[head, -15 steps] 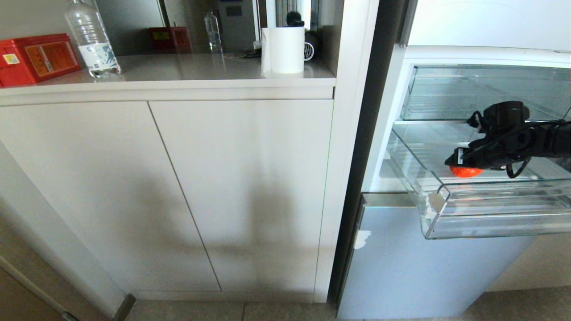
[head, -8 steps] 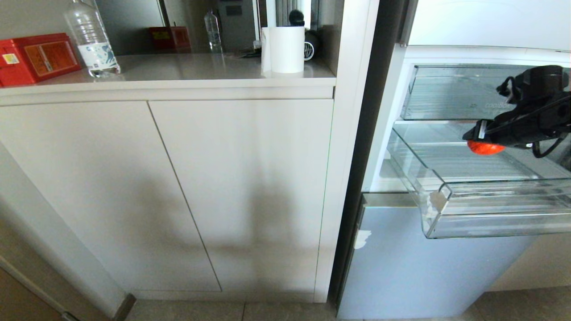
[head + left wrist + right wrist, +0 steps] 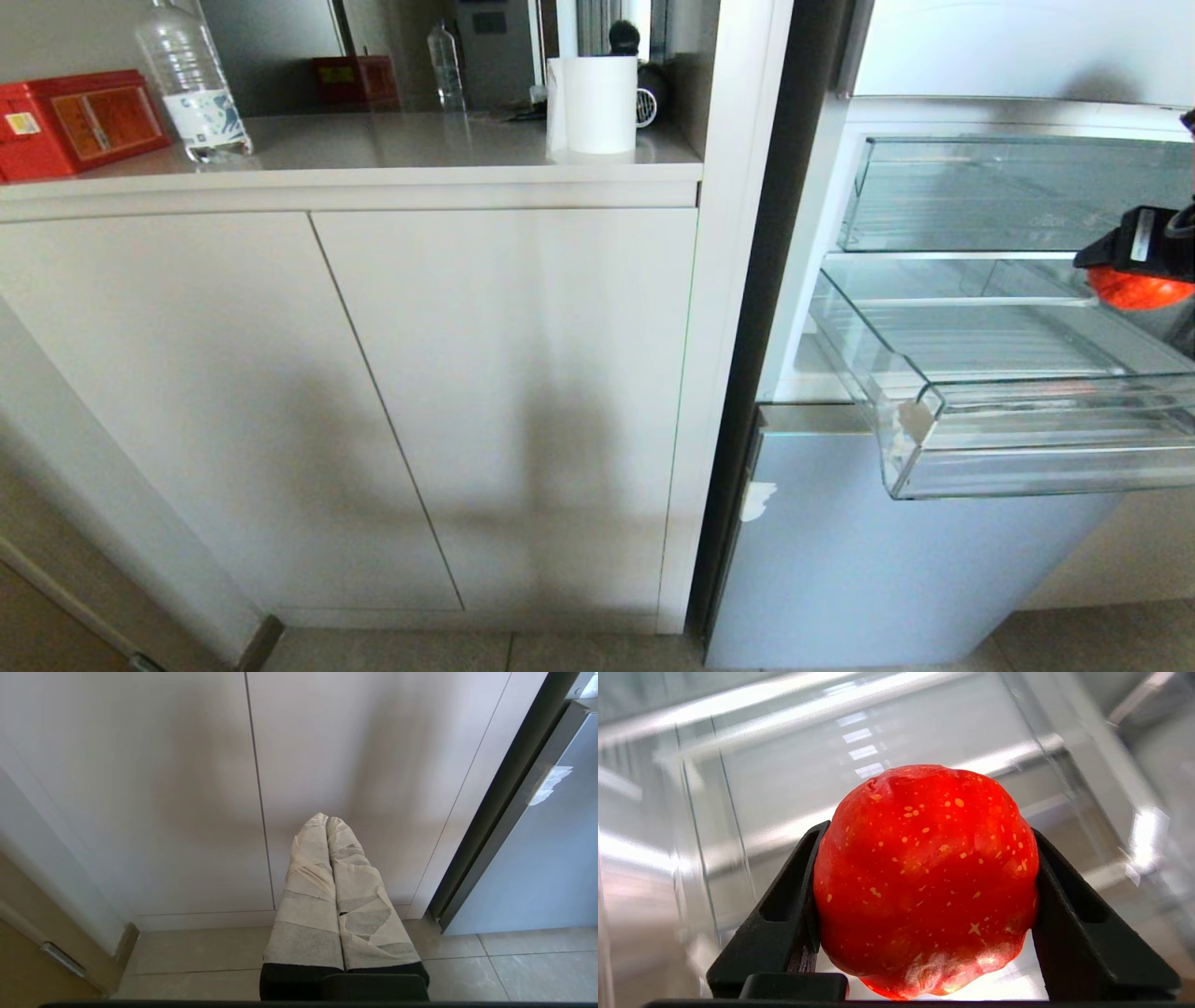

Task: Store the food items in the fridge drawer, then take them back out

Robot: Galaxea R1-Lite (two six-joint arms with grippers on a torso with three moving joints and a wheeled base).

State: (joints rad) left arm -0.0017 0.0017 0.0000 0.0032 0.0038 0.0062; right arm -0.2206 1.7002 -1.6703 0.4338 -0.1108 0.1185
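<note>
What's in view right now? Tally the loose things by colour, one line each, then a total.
Red: 2, the fruit held by the right gripper and the box on the counter.
Clear: 1, the water bottle.
White: 1, the paper roll.
Black: 1, the device behind the paper roll.
Total: 5.

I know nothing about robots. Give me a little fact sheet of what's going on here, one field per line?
Place: open fridge beside pale cabinets
Right tool: clamped on a red fruit, held above the fridge drawer
Drawer: pulled out; no other fruit visible in it
Left tool: shut, holding nothing, low near the cabinet doors
Counter: water bottle, red box, white roll
</note>
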